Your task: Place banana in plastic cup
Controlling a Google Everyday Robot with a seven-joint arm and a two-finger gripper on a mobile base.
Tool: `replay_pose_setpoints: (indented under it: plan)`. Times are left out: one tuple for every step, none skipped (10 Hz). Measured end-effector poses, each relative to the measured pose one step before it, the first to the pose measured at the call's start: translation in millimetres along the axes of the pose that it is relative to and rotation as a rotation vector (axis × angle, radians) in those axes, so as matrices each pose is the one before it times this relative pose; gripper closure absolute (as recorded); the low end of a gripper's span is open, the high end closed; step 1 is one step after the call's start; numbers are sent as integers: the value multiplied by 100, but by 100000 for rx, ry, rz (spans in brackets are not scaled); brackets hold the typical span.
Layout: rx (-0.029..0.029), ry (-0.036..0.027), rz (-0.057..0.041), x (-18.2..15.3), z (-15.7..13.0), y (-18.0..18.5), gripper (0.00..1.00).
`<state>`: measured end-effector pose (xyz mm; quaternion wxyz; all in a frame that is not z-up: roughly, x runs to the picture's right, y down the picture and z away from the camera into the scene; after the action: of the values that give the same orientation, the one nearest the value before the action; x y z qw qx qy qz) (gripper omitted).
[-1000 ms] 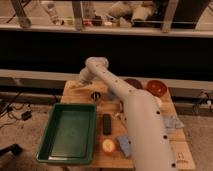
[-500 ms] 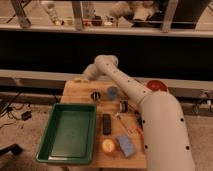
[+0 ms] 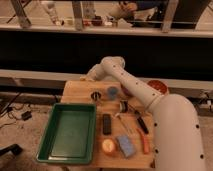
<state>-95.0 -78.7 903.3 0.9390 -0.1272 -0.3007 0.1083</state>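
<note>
My gripper [image 3: 88,77] is at the back left corner of the wooden table [image 3: 80,90], at the end of the white arm that reaches in from the lower right. It is shut, and a pale yellow-tan piece at its tip looks like the banana [image 3: 84,79], mostly hidden by the fingers. The light blue plastic cup [image 3: 113,92] stands upright on the table, to the right of the gripper and a little nearer to me, apart from it.
A small dark round cup [image 3: 96,95] sits just left of the blue cup. A green tray [image 3: 52,145] fills the front left. A dark block [image 3: 107,123], an orange round piece [image 3: 108,146], a blue sponge [image 3: 126,146], an orange-red elongated piece [image 3: 145,142] and a red bowl [image 3: 156,86] lie around.
The gripper has shifted slightly right along the table's back edge, staying shut. The arm's elbow has swung right with it.
</note>
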Motion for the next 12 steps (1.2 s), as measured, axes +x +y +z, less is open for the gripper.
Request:
replay_pose_setpoints:
  plan:
    - [1013, 359, 1141, 434, -491, 55, 100]
    - [886, 365, 1187, 533, -469, 13, 100]
    - [1124, 426, 2348, 892, -598, 10, 100]
    - [794, 298, 1846, 653, -396, -21, 100]
    - [1065, 689, 2563, 995, -480, 24, 100]
    - [570, 610, 1233, 538, -295, 0, 100]
    - [618, 910, 1052, 399, -219, 121, 100]
    - [260, 498, 359, 125, -13, 142, 100]
    - [391, 680, 243, 35, -98, 168, 100]
    - [646, 641, 510, 287, -251, 8, 100]
    - [620, 601, 619, 396, -298, 20, 100]
    - [764, 640, 704, 440, -416, 41, 100]
